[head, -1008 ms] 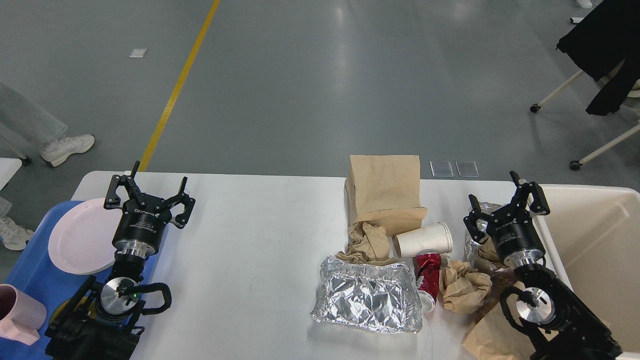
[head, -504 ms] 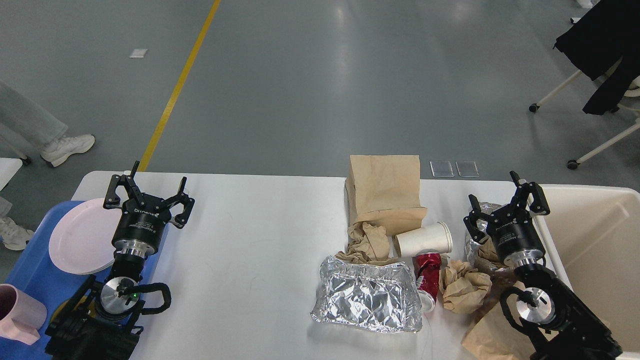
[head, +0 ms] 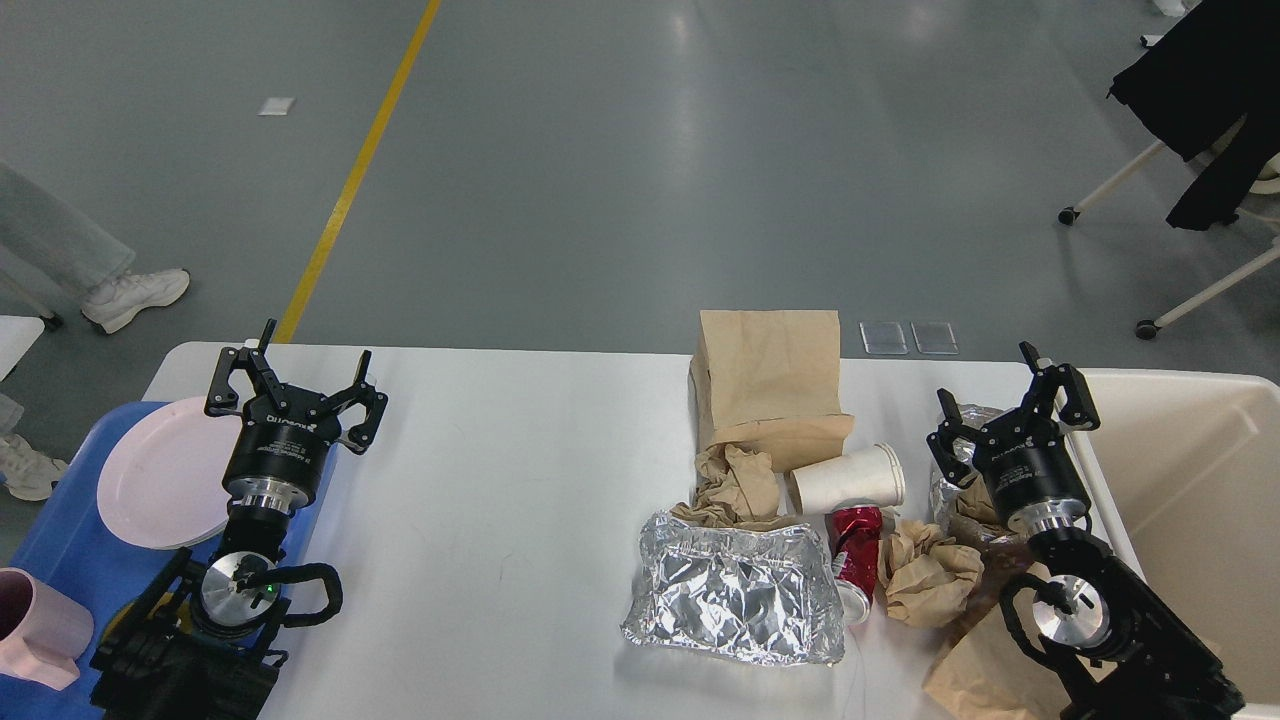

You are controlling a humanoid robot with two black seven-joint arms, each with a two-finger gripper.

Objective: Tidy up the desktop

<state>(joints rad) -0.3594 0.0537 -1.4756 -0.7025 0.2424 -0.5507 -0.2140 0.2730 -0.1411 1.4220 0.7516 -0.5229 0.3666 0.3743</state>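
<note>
The white desktop [head: 500, 450] fills the lower view. On its right half lie a brown paper bag [head: 770, 385], a crumpled brown paper [head: 735, 480], a tipped white paper cup [head: 850, 478], a crushed red can [head: 855, 560], a crumpled foil sheet [head: 735, 590] and another brown paper wad [head: 930, 572]. My left gripper [head: 292, 385] is open and empty at the desktop's left edge, over the pink plate [head: 160, 475]. My right gripper [head: 1008, 410] is open and empty above foil and paper scraps [head: 965, 500] by the bin.
A blue tray [head: 60, 560] at the left holds the plate and a pink mug [head: 40, 625]. A cream plastic bin [head: 1190, 480] stands at the right edge. A flattened brown bag [head: 980, 670] lies at the front right. A person's legs and chairs stand beyond.
My left gripper has not moved. Nothing else has moved.
</note>
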